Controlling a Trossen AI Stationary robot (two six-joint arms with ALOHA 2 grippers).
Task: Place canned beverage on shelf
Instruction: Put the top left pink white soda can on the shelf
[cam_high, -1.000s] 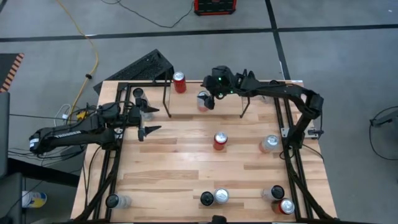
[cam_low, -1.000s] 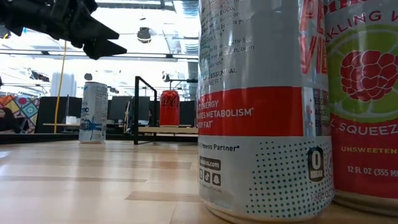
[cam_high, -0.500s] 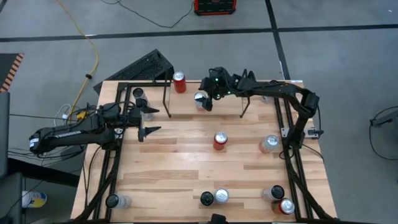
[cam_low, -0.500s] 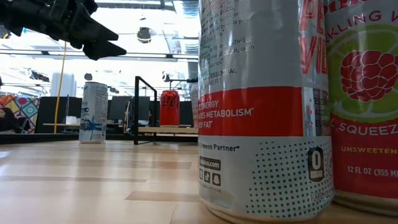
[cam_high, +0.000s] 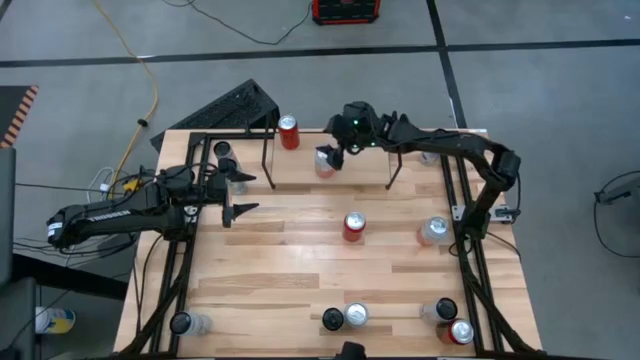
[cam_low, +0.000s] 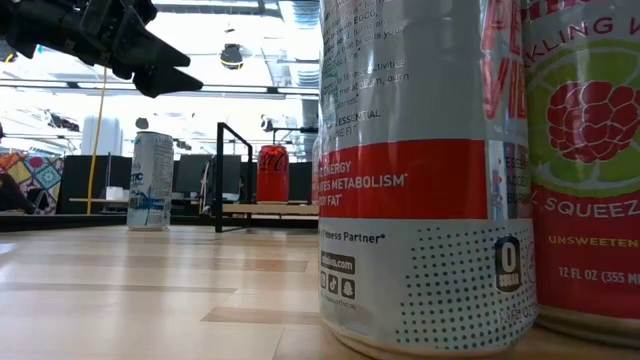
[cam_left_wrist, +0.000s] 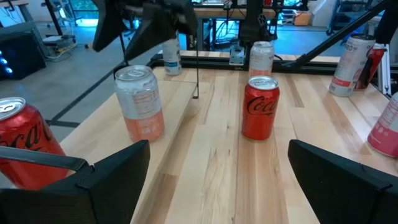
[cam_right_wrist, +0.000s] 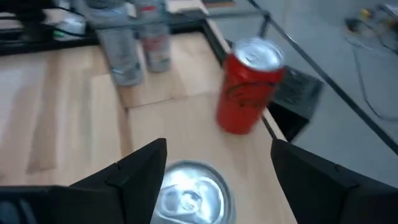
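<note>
A pale pink can (cam_high: 325, 162) stands upright on its base between the shelf's two looped end brackets (cam_high: 267, 160), near the table's far edge. My right gripper (cam_high: 337, 152) hovers open just above it; its fingers (cam_left_wrist: 146, 25) hang over the can's top (cam_left_wrist: 134, 73) with a gap showing. In the right wrist view the silver lid (cam_right_wrist: 189, 196) lies low between the spread fingers. A red can (cam_high: 289, 132) stands at the shelf's far left end. My left gripper (cam_high: 236, 196) waits open above the table's left side.
A red cola can (cam_high: 353, 226) stands mid-table and a pale can (cam_high: 432, 232) to its right. More cans line the near edge (cam_high: 345, 318) and stand at the far left (cam_high: 225, 155). Black rail frames (cam_high: 470, 270) run along both sides.
My right gripper has swayed slightly toward the table's left and back again above the pink can, staying open. The can stands where it did.
</note>
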